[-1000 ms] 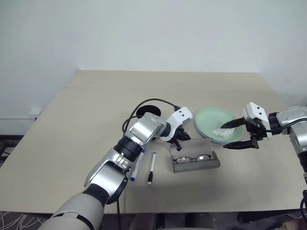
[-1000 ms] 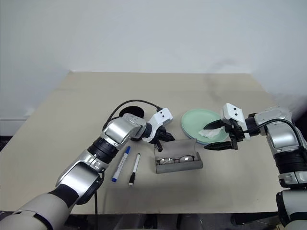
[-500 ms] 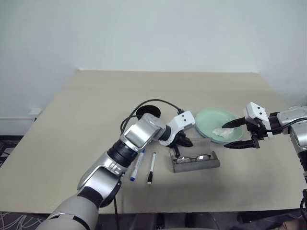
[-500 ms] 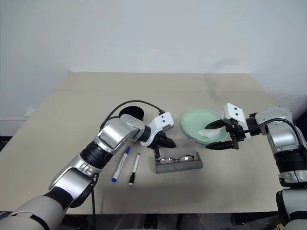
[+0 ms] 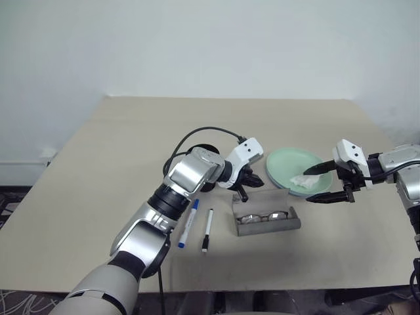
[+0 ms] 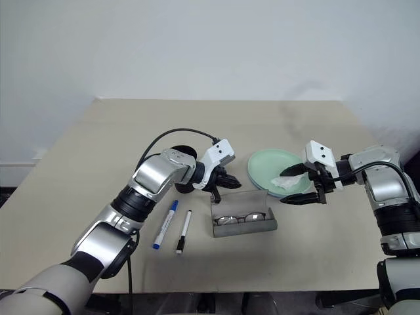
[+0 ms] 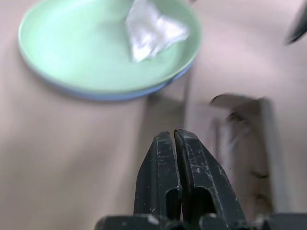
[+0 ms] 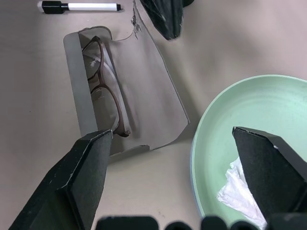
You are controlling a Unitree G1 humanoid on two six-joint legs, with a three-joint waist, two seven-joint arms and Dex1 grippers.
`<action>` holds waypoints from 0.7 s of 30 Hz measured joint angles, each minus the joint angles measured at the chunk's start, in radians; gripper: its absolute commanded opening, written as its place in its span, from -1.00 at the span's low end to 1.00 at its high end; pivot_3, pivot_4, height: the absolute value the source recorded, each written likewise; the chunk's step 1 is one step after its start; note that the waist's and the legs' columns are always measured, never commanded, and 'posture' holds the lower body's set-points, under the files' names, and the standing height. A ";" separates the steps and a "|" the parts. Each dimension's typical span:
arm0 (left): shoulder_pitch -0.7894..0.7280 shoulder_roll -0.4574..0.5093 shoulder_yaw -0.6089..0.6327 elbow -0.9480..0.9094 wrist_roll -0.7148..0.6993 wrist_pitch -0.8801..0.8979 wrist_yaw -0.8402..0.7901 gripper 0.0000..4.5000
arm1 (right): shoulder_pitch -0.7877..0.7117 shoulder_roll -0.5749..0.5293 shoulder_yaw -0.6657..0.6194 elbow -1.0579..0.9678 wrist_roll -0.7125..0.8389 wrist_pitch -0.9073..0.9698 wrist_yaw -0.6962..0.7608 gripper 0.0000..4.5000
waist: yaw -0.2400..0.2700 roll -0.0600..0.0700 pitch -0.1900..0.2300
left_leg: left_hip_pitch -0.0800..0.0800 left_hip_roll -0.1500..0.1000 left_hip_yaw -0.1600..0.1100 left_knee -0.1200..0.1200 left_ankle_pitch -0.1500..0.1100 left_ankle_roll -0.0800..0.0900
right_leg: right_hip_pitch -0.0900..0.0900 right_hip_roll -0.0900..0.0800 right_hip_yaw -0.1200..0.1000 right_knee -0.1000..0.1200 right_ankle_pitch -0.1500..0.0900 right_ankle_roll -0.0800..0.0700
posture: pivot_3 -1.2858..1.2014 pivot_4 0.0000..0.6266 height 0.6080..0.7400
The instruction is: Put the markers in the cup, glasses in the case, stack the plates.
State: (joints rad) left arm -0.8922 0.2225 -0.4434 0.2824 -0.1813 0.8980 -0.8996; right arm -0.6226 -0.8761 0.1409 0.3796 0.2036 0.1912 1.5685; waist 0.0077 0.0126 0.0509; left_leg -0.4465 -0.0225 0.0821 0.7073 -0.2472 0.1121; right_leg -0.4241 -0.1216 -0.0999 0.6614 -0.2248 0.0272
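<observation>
Head-camera frames count two markers at lower centre, lying side by side without touching: the blue-capped marker (image 5: pixel 188 223) and the thinner black-capped marker (image 5: pixel 207 230). Right of them sits one grey glasses case (image 5: pixel 266 217) with its lid up and the glasses (image 5: pixel 264 216) inside. Two plates are stacked at centre right, the mint green plate (image 5: pixel 292 166) on the light blue plate (image 6: pixel 259 180), with one crumpled white tissue (image 5: pixel 304 179) lying in the top one. The black cup (image 5: pixel 204 152) is mostly hidden behind the left arm. The left gripper (image 5: pixel 244 193), fingers pressed together and empty, hangs just above the case's left end; the right gripper (image 5: pixel 321 183) stands spread wide over the plates' right edge, holding nothing. The table (image 5: pixel 131 138) has broad bare room across its far half and left side. The left wrist view shows that gripper's closed fingers (image 7: pixel 160 177) before the stacked plates and tissue. The right wrist view shows wide-set fingers (image 8: pixel 79 184) framing the open case, the glasses and the green plate.
</observation>
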 measured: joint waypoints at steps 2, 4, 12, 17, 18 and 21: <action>0.000 -0.008 -0.001 0.035 0.013 -0.021 0.015 -0.99 | -0.001 0.002 0.000 0.000 0.000 0.000 0.000 0.94 | 0.001 0.000 0.000 | 0.000 0.000 0.000 0.000 0.000 0.000 | 0.000 0.000 0.000 0.000 0.000 0.000 | 0.03 -1.00 0.40; 0.000 -0.012 -0.005 0.062 0.024 -0.039 0.021 -0.99 | -0.001 0.003 0.000 0.000 0.000 0.000 0.000 0.94 | 0.001 0.000 0.000 | 0.000 0.000 0.000 0.000 0.000 0.000 | 0.000 0.000 0.000 0.000 0.000 0.000 | 0.03 -1.00 0.40; 0.002 -0.010 -0.022 0.059 0.034 -0.049 -0.010 -0.99 | -0.001 0.003 0.000 -0.001 0.000 0.002 0.000 0.94 | 0.000 0.000 0.000 | 0.000 0.000 0.000 0.000 0.000 0.000 | 0.000 0.000 0.000 0.000 0.000 0.000 | 0.03 -1.00 0.40; 0.021 0.009 -0.054 -0.010 0.030 -0.028 -0.049 -0.99 | -0.001 0.003 0.000 -0.002 0.000 0.002 0.000 0.94 | 0.000 0.000 0.000 | 0.000 0.000 0.000 0.000 0.000 0.000 | 0.000 0.000 0.000 0.000 0.000 0.000 | 0.03 -1.00 0.40; 0.024 0.015 -0.064 -0.021 0.030 -0.022 -0.057 -0.99 | -0.001 0.003 0.000 -0.002 0.000 0.003 0.000 0.94 | 0.000 0.000 0.000 | 0.000 0.000 0.000 0.000 0.000 0.000 | 0.000 0.000 0.000 0.000 0.000 0.000 | 0.03 -1.00 0.40; 0.037 0.040 -0.091 -0.058 0.030 -0.011 -0.076 -0.99 | -0.001 0.003 0.000 -0.002 0.000 0.003 0.000 0.94 | 0.000 0.000 0.000 | 0.000 0.000 0.000 0.000 0.000 0.000 | 0.000 0.000 0.000 0.000 0.000 0.000 | 0.03 -1.00 0.40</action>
State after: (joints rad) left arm -0.8555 0.2626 -0.5347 0.2249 -0.1513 0.8872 -0.9758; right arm -0.6233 -0.8730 0.1410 0.3771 0.2037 0.1938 1.5680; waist 0.0076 0.0127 0.0508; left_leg -0.4466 -0.0227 0.0820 0.7072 -0.2472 0.1120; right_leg -0.4242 -0.1218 -0.0995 0.6613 -0.2246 0.0269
